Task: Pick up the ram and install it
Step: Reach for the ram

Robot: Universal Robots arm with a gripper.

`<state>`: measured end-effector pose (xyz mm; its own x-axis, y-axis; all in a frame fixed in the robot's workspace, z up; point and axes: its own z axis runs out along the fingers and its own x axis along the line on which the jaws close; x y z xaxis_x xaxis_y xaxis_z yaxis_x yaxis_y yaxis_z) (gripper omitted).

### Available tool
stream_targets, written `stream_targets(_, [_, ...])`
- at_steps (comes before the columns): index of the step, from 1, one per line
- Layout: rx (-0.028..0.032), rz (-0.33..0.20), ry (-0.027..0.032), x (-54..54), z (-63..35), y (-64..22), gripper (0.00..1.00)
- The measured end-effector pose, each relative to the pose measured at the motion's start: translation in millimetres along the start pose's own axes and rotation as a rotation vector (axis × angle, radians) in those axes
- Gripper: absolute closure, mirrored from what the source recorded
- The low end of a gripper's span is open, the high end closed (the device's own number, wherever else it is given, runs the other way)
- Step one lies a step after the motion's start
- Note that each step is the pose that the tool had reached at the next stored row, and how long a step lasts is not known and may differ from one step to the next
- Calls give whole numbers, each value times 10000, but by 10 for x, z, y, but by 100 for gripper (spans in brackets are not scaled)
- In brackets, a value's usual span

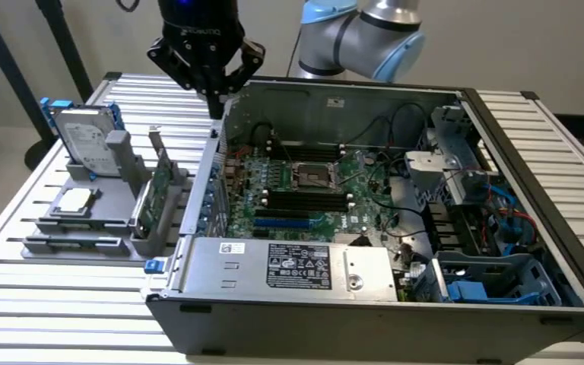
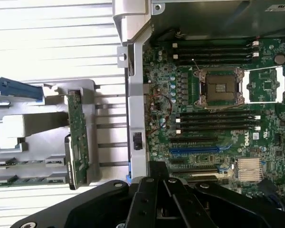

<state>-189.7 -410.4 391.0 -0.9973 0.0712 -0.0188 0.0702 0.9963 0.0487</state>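
RAM (image 1: 74,243) appears to stand on edge in the holder's (image 1: 109,204) front slot, at the exterior view's left, exposed for a top-down grasp. Gripper (image 1: 216,95) hovers above the case (image 1: 373,99) wall, jaws fully closed, holding nothing. DIMM slots (image 1: 307,199) sit vacant and unobstructed.

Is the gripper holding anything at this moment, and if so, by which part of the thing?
Nothing is held: the gripper is shut on nothing, above the open computer case's wall at the exterior view's left.

table (image 1: 58,319) — ribbed pale metal; computer case (image 1: 373,334) — matt grey metal; gripper (image 1: 216,97) matt black.
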Motion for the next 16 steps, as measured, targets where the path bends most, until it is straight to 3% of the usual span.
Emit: stream_targets(16, [3,2,33,721,26,-133,89])
